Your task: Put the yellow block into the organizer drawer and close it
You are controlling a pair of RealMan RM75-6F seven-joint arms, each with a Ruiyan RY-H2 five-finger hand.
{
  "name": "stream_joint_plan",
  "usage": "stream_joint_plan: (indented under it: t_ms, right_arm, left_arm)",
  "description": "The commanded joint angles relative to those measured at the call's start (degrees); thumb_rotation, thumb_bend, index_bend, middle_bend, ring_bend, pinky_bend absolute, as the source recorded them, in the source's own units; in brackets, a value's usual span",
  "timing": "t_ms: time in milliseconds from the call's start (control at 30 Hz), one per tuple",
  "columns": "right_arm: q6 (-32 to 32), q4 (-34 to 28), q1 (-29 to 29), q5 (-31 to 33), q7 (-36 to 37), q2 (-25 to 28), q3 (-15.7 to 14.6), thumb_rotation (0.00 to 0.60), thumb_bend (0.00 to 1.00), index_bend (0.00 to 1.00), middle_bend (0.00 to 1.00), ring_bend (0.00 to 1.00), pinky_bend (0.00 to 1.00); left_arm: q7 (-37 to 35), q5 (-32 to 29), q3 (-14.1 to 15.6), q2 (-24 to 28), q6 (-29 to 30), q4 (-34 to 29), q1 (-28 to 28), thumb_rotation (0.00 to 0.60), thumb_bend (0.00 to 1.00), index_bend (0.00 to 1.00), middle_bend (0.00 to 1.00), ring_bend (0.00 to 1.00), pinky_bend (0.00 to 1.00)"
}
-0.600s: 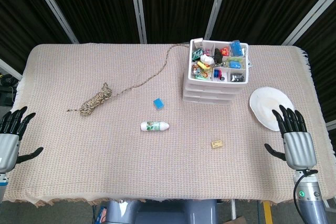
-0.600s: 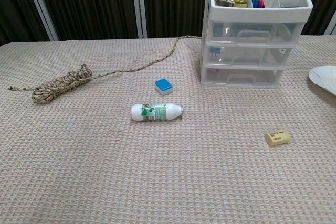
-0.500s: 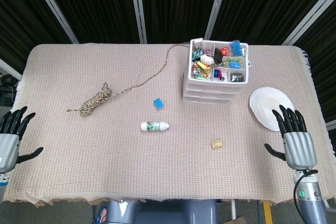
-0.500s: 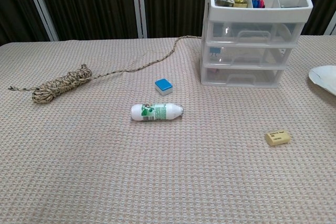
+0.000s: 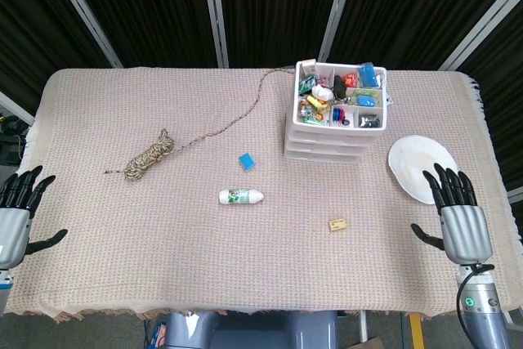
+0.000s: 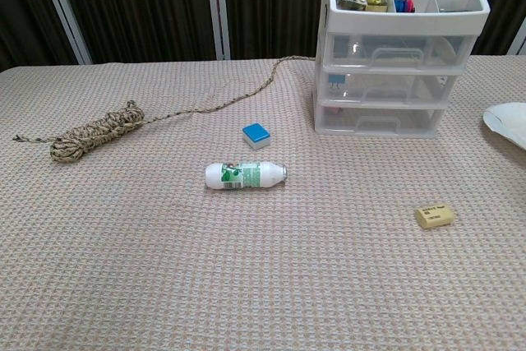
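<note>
My left hand (image 5: 15, 210) and right hand (image 5: 459, 217) hover at the frame's lower corners, fingers spread wide, empty. The yellow block (image 5: 337, 224) lies lower right of centre, below the closed organizer drawers (image 6: 400, 80).

Silver-backed left robot hand (image 5: 15, 217) and right robot hand (image 5: 458, 212), black fingers, black cable at right wrist.

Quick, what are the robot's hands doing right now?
Left hand: open, holding nothing.
Right hand: open, holding nothing.
</note>
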Motion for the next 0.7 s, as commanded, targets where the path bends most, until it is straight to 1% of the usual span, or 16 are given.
stream_joint_plan:
  t_ms: [33, 700]
  right_arm:
    - [-0.12, -0.02, 0.10, -0.01, -0.09, -0.07, 0.04, 0.600, 0.08, 0.08, 0.00, 0.00, 0.00]
    - [0.41, 0.87, 0.78, -1.62, -0.83, -0.62, 0.28, 0.600, 0.08, 0.08, 0.00, 0.00, 0.00]
  left_arm:
    - [-0.10, -0.12, -0.02, 0.03, -0.09, 0.03, -0.02, 0.600, 0.16, 0.11, 0.00, 0.00, 0.00]
    - [-0.03, -0.19, 0.12, 0.25, -0.10, -0.43, 0.16, 0.600, 0.16, 0.11, 0.00, 0.00, 0.00]
